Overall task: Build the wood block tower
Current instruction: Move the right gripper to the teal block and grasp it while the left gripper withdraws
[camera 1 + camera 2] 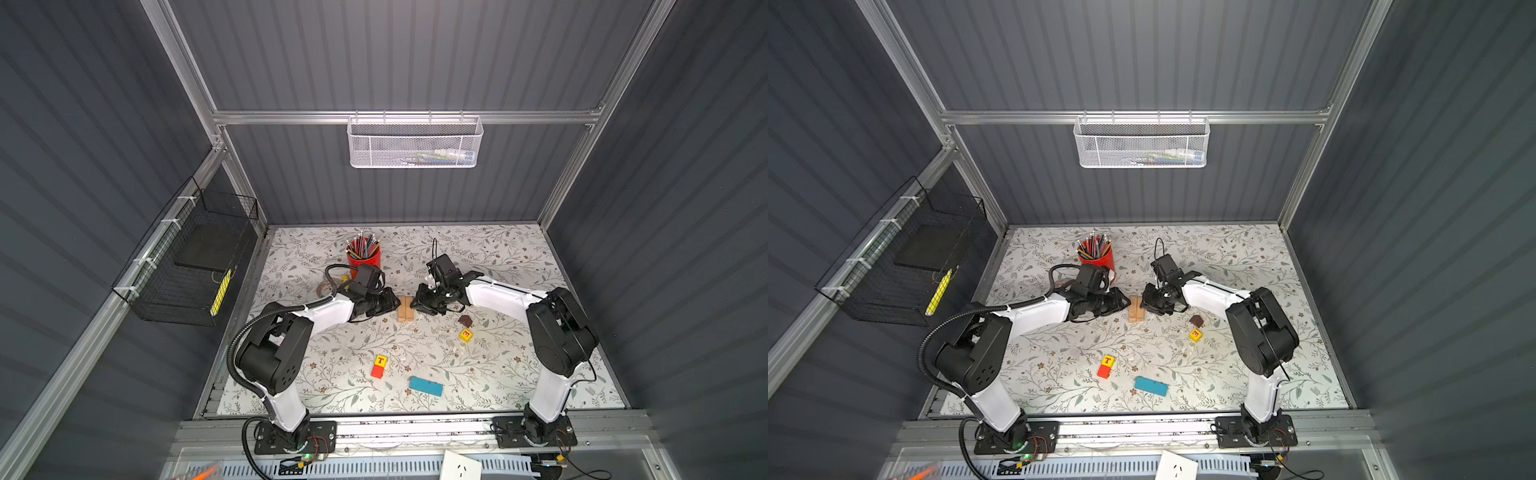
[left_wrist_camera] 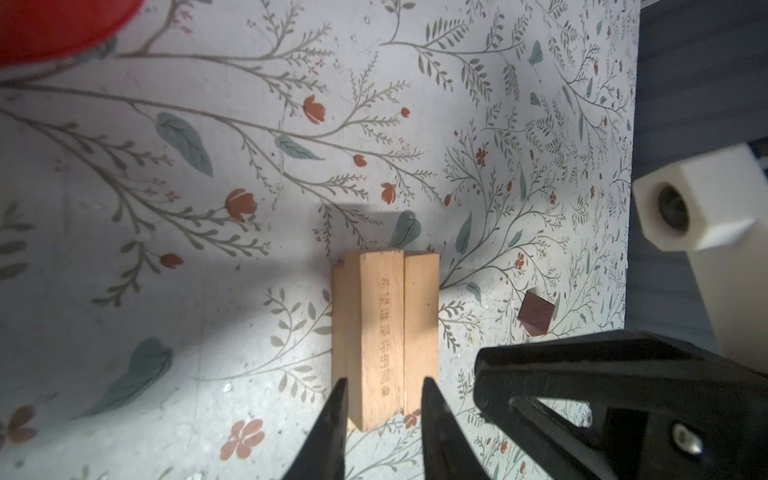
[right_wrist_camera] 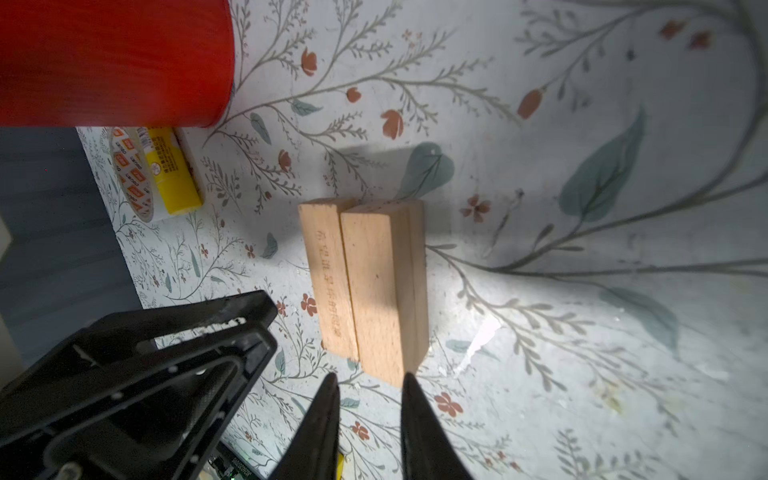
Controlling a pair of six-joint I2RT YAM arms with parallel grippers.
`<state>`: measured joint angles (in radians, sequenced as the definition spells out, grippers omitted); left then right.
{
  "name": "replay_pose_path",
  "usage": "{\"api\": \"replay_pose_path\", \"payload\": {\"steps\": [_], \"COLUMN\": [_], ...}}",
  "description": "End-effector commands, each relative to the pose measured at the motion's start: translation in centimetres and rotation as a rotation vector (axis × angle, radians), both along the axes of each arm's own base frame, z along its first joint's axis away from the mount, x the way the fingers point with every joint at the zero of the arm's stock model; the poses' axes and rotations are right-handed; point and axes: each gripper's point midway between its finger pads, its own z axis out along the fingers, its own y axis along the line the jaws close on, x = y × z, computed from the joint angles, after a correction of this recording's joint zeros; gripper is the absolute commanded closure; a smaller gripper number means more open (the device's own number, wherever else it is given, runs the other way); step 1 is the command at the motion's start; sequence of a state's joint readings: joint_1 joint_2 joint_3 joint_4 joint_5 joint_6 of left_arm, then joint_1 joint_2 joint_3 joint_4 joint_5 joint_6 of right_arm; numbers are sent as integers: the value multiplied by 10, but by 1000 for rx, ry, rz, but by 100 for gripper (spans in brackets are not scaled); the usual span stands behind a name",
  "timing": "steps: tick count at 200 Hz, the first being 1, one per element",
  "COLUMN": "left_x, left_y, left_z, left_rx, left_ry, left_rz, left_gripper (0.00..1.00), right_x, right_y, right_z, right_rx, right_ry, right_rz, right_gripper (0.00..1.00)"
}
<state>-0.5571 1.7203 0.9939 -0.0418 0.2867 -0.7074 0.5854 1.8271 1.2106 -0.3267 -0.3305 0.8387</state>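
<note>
At table [image 1: 519, 266] centre, my left gripper [image 2: 384, 384] and right gripper [image 3: 369, 380] sit slightly parted, tips at opposite sides of the tan planks [image 1: 406, 309].

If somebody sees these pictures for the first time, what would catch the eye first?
First the tan planks, packed together at the middle of the floral table, with the left gripper and the right gripper facing them from either side, jaws a little apart. Next the bright colours: the red pencil cup at the back and the blue plank near the front edge.
</note>
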Motion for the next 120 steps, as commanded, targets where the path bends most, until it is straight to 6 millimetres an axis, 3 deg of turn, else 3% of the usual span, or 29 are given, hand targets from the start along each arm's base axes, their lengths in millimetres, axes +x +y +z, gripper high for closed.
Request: {"api": "replay_pose_path", "payload": {"steps": [1,73,120], "left_x": [-5,-36,-64], "left_y": [3,19,40], "left_z": [17,35,43], "left_rx": [25,122,183], "left_ry": [-45,-91,-94], "left_rz": [-15,-41,-31], "left_gripper": [69,65,64], "right_x": [-2,-30,-77], "right_y": [-12,-41,-38], "right_z": [14,27,34], "right_rx": [-57,-175,-294], "right_ry": [-54,-117,-164], "right_rz": [10,101,303], "right_gripper": [69,59,46]}}
